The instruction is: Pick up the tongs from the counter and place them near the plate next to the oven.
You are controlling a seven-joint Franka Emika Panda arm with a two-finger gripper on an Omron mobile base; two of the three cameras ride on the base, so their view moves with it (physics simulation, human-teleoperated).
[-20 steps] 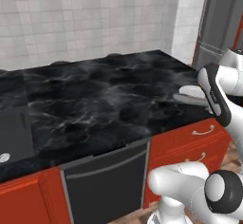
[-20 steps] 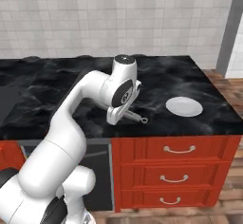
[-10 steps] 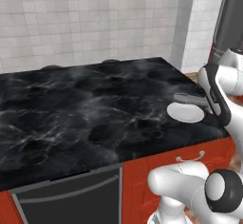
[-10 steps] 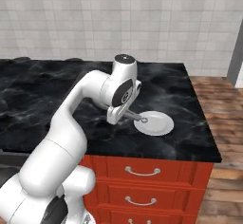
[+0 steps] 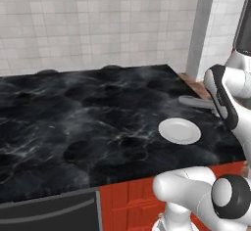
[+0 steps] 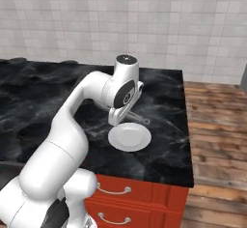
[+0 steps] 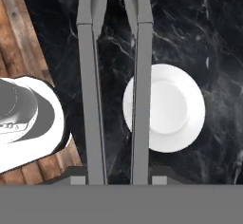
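The arm (image 6: 72, 125) was glossy white, built of thick rounded links that swelled into bulbous joints. Its wrist (image 6: 126, 84) carried a flat dark cap on top and a dark grey disc on its side (ringed, with a small pale mark at the centre).

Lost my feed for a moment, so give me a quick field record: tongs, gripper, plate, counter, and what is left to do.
tongs: held in the gripper, above the counter, the right arm running over the plate's edge in the hand view
gripper: shut on the tongs
plate: bare, on the counter near its front edge
counter: black marble
remaining: tongs not yet set down beside the plate
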